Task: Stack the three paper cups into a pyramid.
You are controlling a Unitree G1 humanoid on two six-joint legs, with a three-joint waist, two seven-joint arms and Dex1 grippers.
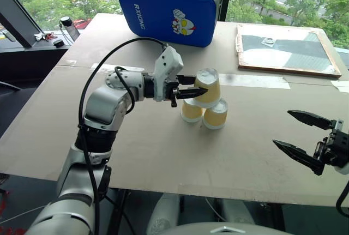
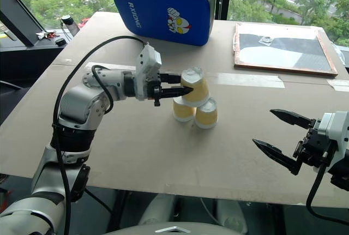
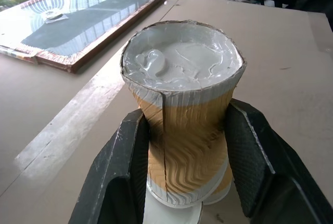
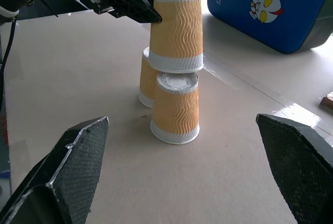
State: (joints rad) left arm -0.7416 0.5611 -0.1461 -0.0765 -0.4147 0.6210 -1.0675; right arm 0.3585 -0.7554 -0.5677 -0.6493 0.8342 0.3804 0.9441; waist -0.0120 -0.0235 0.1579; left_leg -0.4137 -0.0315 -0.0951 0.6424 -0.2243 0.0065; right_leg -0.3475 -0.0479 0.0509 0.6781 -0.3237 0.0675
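Note:
Two paper cups (image 1: 191,112) (image 1: 216,114) stand upside down, side by side, near the table's middle. The third cup (image 1: 209,86) is upside down on top of them, straddling both, so the three form a small pyramid (image 4: 176,108). My left gripper (image 1: 197,84) reaches in from the left and is shut on this top cup's sides; its black fingers (image 3: 250,156) press the ribbed yellow wall. Whether the top cup's rim rests fully on the lower ones I cannot tell. My right gripper (image 1: 282,128) hangs open and empty at the right, well apart from the cups.
A blue padded case (image 1: 168,10) lies at the table's back. A framed board (image 1: 286,49) lies at the back right. Tape strips (image 1: 256,80) run across the table behind the cups. The near table edge (image 1: 163,191) is close below my arms.

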